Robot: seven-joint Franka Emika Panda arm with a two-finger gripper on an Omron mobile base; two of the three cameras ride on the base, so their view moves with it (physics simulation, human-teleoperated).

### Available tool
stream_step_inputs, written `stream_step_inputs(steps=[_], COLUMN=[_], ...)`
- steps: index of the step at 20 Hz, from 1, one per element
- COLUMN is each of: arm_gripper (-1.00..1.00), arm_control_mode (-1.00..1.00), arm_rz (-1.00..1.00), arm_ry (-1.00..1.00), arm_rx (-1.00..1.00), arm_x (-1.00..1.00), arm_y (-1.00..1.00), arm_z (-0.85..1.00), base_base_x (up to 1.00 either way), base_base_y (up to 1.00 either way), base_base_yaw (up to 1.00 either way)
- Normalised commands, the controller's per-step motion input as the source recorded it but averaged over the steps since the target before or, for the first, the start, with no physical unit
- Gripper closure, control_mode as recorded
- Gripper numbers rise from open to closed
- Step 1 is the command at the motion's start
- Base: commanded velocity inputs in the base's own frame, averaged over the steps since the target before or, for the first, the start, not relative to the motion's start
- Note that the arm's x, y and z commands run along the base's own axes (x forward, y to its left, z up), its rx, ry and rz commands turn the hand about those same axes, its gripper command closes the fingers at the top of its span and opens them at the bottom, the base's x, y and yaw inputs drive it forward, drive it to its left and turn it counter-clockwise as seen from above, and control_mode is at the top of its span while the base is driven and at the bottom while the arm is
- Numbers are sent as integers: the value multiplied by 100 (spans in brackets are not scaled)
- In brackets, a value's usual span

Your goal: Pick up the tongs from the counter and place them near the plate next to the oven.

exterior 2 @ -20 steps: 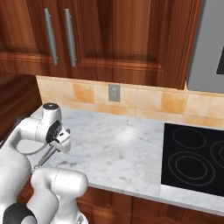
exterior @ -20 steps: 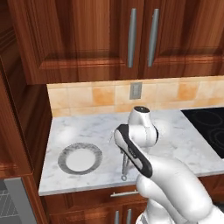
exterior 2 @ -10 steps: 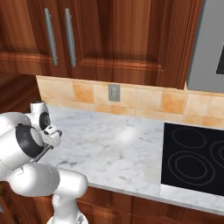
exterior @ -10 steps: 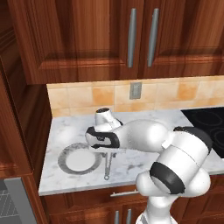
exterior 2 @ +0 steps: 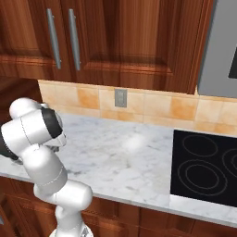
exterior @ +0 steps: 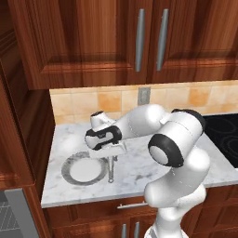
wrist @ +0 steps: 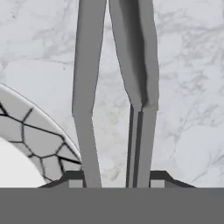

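We see the gripper low over the counter, just right of the plate. Its fingers pinch the tongs, which lie roughly level across them over the marble beside the plate's rim; we cannot tell whether the tip touches. Through the hand camera the tongs' two arms run across the view over the counter, with the plate's speckled rim just to one side.

Robot arm: glossy white, rounded tubular links; bulbous elbow and shoulder housings. Joints: dark grey to black bands and round end caps. Wrist section: black collar, white flat hand block. Pincer: two small dark fingertips.
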Motion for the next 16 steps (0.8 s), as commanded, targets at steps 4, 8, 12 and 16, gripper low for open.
stream_step_inputs(steps=[4,8,12,16], arm_gripper=[100,100,100,100], arm_control_mode=[-100,-100,-100,-100], arm_rz=[15,14,10,5], arm_ry=[-13,-15,-16,-17], arm_rx=[0,1,4,7], arm_x=[0,-8,-9,-19], arm_y=[-16,-27,-31,-39], arm_z=[-25,-21,-16,0], base_base_x=[0,0,0,0], base_base_y=[0,0,0,0], base_base_yaw=[0,0,0,0])
